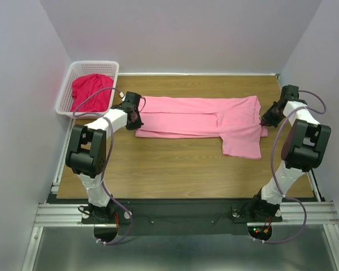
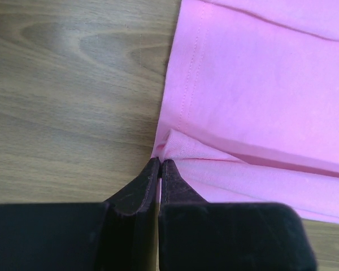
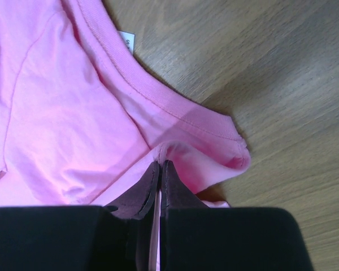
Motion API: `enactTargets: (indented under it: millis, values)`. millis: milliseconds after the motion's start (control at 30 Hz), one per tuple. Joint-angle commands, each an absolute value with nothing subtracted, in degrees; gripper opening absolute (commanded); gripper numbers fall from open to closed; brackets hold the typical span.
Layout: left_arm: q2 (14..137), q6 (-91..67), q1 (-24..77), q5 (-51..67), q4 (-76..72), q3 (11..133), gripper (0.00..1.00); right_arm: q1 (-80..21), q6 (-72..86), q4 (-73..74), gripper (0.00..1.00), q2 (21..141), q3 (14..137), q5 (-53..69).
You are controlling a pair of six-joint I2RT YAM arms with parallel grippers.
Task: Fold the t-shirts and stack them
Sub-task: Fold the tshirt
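Pinching opposite ends of the half-folded pink t-shirt (image 1: 198,116), the left gripper (image 2: 160,165) is clamped on its hem (image 2: 178,96) and the right gripper (image 3: 160,165) on cloth beside the collar (image 3: 158,101); the red t-shirt (image 1: 90,90) lies crumpled in the basket (image 1: 65,96). Either thin pinch could slip if the arms pull apart, spoiling the fold. Smooth wooden table (image 1: 175,169), enclosed by plain pale walls (image 1: 186,34).

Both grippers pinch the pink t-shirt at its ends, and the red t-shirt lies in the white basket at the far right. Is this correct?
No: the top view shows the white basket with the red t-shirt at the far left, not right. The rest holds.
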State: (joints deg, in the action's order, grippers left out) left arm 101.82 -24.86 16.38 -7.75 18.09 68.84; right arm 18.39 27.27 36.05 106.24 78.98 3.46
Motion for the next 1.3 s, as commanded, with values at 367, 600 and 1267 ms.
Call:
enactTargets:
  millis: [367, 600, 1267]
  values:
    - [103.01, -24.79, 15.91, -10.02, 17.84, 71.37, 0.0, 18.63, 27.25, 32.34, 0.01, 108.9, 80.86, 5.1]
    - [99.41, -25.22, 15.91, -9.93, 18.37, 73.39, 0.47, 17.49, 26.02, 32.43, 0.45, 103.63, 82.0, 3.78]
    - [87.8, -24.08, 21.97, -8.35, 18.2, 63.46, 0.83, 15.47, 26.54, 35.07, 0.68, 80.25, 50.02, 0.97]
